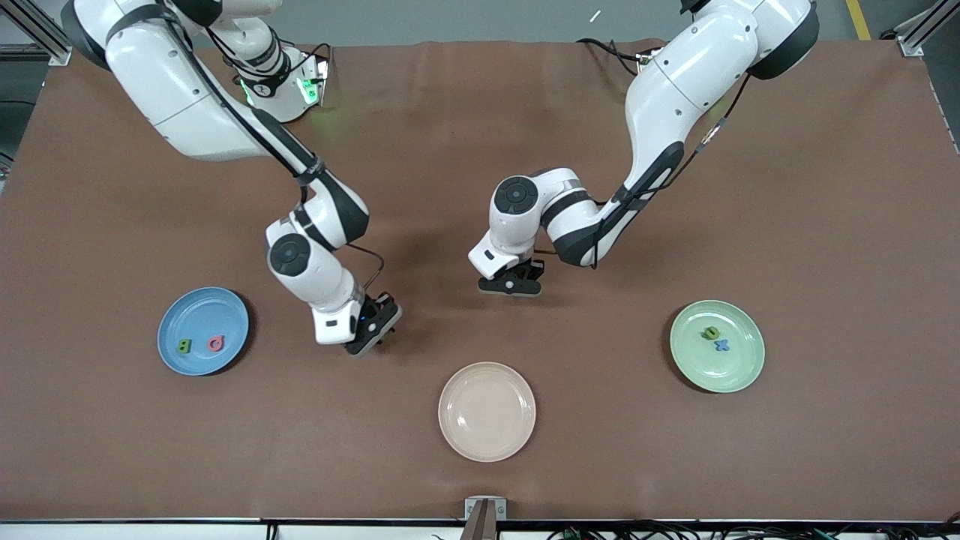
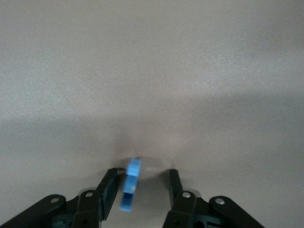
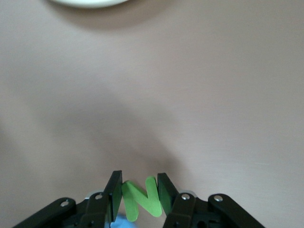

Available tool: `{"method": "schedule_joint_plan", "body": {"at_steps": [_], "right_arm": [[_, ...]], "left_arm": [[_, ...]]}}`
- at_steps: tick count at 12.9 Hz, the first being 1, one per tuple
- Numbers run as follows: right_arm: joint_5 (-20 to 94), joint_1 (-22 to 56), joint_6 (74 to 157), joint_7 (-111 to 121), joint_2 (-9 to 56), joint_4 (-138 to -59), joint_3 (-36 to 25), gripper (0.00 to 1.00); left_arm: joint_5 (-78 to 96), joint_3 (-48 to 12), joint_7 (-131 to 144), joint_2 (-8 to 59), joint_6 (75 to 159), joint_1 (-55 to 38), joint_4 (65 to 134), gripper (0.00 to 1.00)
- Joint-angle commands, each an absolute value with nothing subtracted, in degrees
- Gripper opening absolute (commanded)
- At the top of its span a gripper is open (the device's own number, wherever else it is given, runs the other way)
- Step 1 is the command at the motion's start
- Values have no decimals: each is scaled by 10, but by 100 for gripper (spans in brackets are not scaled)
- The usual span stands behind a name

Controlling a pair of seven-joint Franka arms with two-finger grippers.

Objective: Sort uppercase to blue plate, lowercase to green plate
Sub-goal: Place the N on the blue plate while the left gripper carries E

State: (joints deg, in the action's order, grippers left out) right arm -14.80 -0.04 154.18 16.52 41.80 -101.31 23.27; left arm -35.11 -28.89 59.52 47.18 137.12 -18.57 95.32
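My right gripper [image 3: 137, 179] is shut on a green capital N [image 3: 142, 199], held upright between its fingers. In the front view it [image 1: 373, 341] hangs low over the mat between the blue plate [image 1: 199, 315] and the cream plate. The blue plate holds a green B [image 1: 184, 346] and a pink-red Q [image 1: 216, 343]. My left gripper [image 2: 142, 172] stands open at the middle of the mat [image 1: 511, 289]. A blue foam letter [image 2: 130, 185] stands on edge against one of its fingers, with a gap to the other. The green plate [image 1: 739, 360] holds a green letter [image 1: 710, 333] and a blue x [image 1: 722, 346].
A bare cream plate [image 1: 487, 411] lies nearest the front camera, between the two coloured plates; its rim [image 3: 90, 2] shows in the right wrist view. A bit of blue [image 3: 121, 221] shows under the held N. Brown mat covers the table.
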Motion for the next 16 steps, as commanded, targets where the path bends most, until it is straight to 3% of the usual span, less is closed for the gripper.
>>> {"method": "schedule_joint_plan", "body": {"at_steps": [1, 4, 9, 12, 14, 16], "right_arm": [[-152, -101, 1535, 170, 413, -1012, 285, 11], [-158, -188, 1472, 193, 403, -1011, 304, 11], [-158, -285, 1283, 310, 353, -985, 303, 12], [-162, -329, 1242, 348, 353, -991, 297, 19], [-176, -341, 1215, 351, 359, -994, 284, 35], [-177, -342, 1206, 351, 364, -1004, 272, 63]], "left_arm": [[-363, -282, 591, 479, 1354, -192, 943, 37], [-363, -283, 592, 472, 1317, -189, 940, 4], [-360, -286, 587, 413, 1224, -144, 944, 2], [-361, -287, 550, 386, 1175, -87, 943, 0], [-357, -291, 520, 370, 1164, -28, 947, 0], [-356, -293, 474, 366, 1164, 39, 957, 0]]}}
